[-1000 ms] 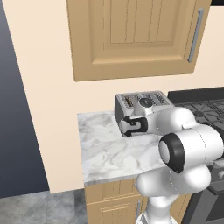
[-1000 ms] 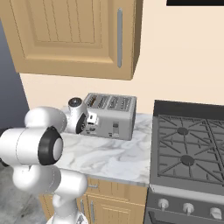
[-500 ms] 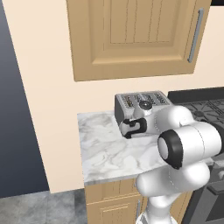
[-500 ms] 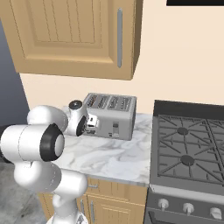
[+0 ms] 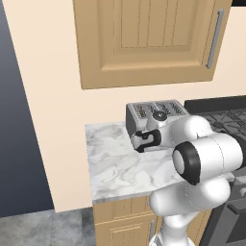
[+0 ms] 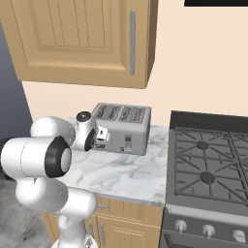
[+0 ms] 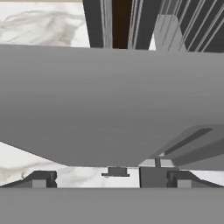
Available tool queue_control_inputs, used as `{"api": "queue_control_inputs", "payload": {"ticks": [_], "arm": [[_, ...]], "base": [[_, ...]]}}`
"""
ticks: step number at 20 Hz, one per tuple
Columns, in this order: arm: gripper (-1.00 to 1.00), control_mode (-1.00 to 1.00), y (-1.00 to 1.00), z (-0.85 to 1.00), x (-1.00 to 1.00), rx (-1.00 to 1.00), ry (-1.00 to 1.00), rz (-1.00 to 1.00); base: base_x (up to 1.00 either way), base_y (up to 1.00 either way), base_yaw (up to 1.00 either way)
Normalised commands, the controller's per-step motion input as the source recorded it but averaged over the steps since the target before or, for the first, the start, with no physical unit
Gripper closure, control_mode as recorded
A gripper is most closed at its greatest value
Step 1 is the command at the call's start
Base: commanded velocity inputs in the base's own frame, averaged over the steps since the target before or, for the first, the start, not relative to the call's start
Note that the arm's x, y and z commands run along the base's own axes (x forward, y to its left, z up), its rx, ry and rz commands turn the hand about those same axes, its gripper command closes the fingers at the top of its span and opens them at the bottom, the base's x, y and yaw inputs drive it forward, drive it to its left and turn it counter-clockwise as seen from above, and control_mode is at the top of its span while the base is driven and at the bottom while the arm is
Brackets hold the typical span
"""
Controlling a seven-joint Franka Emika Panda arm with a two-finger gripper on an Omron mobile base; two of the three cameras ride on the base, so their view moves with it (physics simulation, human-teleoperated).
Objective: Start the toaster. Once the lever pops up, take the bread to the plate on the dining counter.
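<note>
Toaster [image 6: 122, 128] on marble counter [image 5: 120, 168] beside stove [image 6: 208, 164]. Hand [image 6: 100, 138] at toaster front, fingers apart, holding nothing. Bread [image 7: 121, 24] in slot.

A home kitchen, rendered. Shown by the wood wall cabinet [image 5: 149, 41], marble counter [image 5: 120, 163] over wood base cabinets, a toaster [image 6: 123, 128], and a gas stove [image 6: 208, 167] alongside.

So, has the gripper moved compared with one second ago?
Yes, down a little. In both base views the gripper is now slightly lower against the toaster front, jaws open.
</note>
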Motion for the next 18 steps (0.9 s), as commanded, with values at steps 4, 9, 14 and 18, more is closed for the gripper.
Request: {"api": "queue_control_inputs", "payload": {"ticks": [4, 9, 14, 18], "arm": [[-1.0, -1.0, 0.0, 0.0, 0.0, 0.0, 0.0, 0.0], [-1.0, -1.0, 0.0, 0.02, 0.0, 0.0, 0.0, 0.0], [-1.0, -1.0, 0.0, 0.02, 0.0, 0.0, -0.03, 0.0], [-1.0, -1.0, 0.0, 0.04, 0.0, 0.0, -0.03, 0.0]], "base": [[0.0, 0.0, 0.0], [0.0, 0.0, 0.0], [0.0, 0.0, 0.0], [0.0, 0.0, 0.0]]}}
